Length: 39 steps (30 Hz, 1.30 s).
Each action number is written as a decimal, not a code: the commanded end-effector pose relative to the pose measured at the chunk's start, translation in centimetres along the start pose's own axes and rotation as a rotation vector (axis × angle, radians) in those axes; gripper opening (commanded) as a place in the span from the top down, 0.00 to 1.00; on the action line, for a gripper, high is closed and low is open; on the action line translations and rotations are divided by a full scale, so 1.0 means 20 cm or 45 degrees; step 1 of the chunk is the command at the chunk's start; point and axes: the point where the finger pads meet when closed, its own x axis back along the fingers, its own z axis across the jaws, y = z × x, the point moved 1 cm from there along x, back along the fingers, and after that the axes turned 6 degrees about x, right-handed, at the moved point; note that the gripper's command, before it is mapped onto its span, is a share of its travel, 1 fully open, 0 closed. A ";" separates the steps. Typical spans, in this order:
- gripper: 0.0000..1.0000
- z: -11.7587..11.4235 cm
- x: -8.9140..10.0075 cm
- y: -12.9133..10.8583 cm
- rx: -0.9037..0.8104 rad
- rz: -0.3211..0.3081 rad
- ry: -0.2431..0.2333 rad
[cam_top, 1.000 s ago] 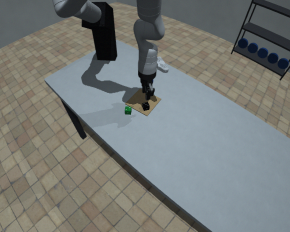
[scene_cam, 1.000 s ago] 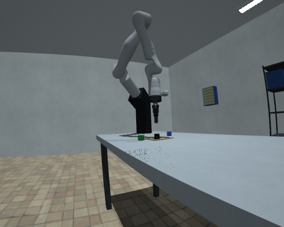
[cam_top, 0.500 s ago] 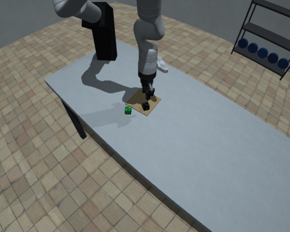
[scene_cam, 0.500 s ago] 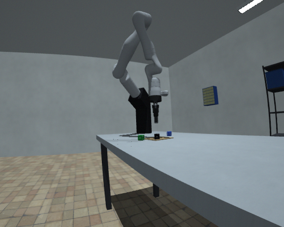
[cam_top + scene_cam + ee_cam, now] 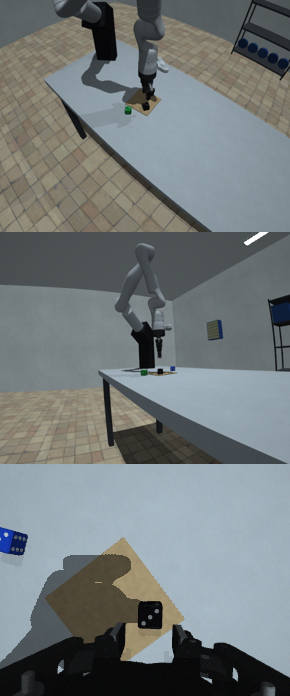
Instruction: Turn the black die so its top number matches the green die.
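The end effector (image 5: pixel 148 639) is hanging above the brown mat (image 5: pixel 95 599) with its fingers partly drawn together and gripping nothing; the gap between them looks set a little wider than the black die (image 5: pixel 150 614), probably so they can slip down either side of it. That die is sitting fully on the mat near one corner, directly ahead of the fingers in the wrist view, its upper face showing three pips. The exterior view is showing clear air between fingertips and die, so a descent is likely coming. The green die (image 5: pixel 128 110) is resting on the surface (image 5: pixel 200 130) just off the mat's edge, its pips too small to read. The blue die (image 5: pixel 13 540) is lying well apart on the other side. Neither is crowding the approach.
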 end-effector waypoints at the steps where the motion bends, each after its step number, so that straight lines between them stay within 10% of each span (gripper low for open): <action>1: 0.54 0.00 -0.01 0.00 0.000 0.000 0.000; 39: 0.54 0.00 -0.22 0.00 0.000 -0.001 -0.001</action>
